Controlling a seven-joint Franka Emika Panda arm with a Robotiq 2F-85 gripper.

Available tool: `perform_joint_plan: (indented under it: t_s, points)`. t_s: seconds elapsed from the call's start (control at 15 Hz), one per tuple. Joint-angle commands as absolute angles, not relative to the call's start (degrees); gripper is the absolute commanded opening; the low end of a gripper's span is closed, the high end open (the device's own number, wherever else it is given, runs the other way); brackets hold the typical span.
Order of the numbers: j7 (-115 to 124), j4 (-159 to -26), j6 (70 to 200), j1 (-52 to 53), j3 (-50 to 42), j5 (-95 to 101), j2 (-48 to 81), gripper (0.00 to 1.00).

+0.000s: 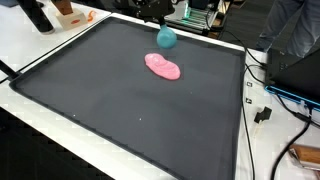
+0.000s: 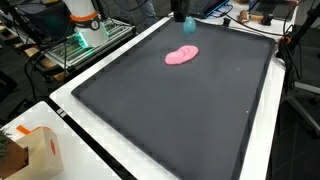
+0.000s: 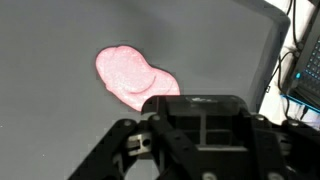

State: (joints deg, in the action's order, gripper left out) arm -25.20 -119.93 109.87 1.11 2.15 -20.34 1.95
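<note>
**Tool hanging over mat, pink lump lying ahead of it**

The black linkage tool (image 3: 200,135) is hanging above the dark grey mat (image 3: 50,130). Its fingertips are falling outside the wrist view, but it is partly open and holding an object. The flat pink soft-looking lump (image 3: 135,78) is lying on the mat just ahead of the tool, apart from it. In an exterior view a teal rounded object (image 1: 167,37) is hanging from the tool, beyond the lump. The white bench (image 1: 40,105) is carrying the mat.
</note>
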Motion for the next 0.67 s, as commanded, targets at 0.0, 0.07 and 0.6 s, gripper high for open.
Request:
perform_joint_plan:
  t_s: [0.0, 0.07, 0.6]
  points:
    - [-20.1, -119.7, 108.9, 2.0, 2.8, -15.2, 0.3, 0.35]
    - [-19.2, -119.7, 108.9, 2.3, 3.0, -14.2, 0.0, 0.35]
    - [-15.6, -119.4, 108.9, 3.5, 4.0, -10.2, -2.1, 0.35]
